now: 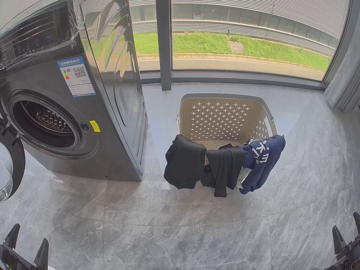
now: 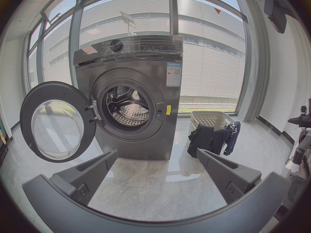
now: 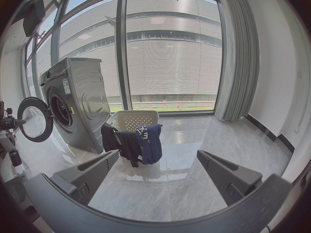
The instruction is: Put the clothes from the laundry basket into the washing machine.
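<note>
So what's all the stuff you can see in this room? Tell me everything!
washing machine: 1, dark grey, on the floor to the robot's left
washer door: 1, dark rim with a clear window, swung wide open
laundry basket: 1, beige with star holes, beside the machine, near the window
black clothes: 2 it seems, black, hanging over the basket's near rim
blue top: 1, navy with white print, hanging over the same rim, beside the black ones
window: 1, big glass wall behind the basket
curtain: 1, pale grey, at the window's right end
floor: grey marble tiles
left claw: 1, dark grey, open, holding nothing
right claw: 1, dark grey, open, holding nothing
</note>
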You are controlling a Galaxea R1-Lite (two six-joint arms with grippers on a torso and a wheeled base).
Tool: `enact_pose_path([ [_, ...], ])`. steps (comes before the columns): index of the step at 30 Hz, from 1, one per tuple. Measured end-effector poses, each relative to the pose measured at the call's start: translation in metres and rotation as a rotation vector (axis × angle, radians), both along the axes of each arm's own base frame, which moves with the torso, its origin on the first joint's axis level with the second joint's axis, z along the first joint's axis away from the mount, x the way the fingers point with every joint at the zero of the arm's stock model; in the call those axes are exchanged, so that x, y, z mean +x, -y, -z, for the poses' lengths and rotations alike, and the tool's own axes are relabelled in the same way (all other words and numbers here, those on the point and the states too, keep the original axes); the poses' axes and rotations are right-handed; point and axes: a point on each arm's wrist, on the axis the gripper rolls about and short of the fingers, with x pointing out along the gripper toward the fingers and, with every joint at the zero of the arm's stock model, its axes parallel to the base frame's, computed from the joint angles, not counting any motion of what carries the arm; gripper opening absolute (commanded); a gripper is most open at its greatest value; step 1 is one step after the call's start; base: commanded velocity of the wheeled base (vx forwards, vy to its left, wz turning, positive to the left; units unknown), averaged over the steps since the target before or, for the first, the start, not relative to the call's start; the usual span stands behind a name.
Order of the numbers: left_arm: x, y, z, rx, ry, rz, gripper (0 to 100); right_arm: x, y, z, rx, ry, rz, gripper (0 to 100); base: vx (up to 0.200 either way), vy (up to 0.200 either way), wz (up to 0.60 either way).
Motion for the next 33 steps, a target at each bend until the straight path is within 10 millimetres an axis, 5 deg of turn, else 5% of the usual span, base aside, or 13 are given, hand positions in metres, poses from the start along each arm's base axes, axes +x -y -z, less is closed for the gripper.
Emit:
enact_pose_path([
  [14, 0.0, 0.0, 0.0, -0.001, 0.0, 0.001, 100, 0.0, 0.0, 0.0, 0.0, 0.0, 0.0, 100, 0.0, -0.2, 0.0],
  [33, 0.0, 0.0, 0.0, -0.004, 0.0, 0.004, 100, 0.0, 0.0, 0.0, 0.0, 0.0, 0.0, 100, 0.011, 0.0, 0.0],
])
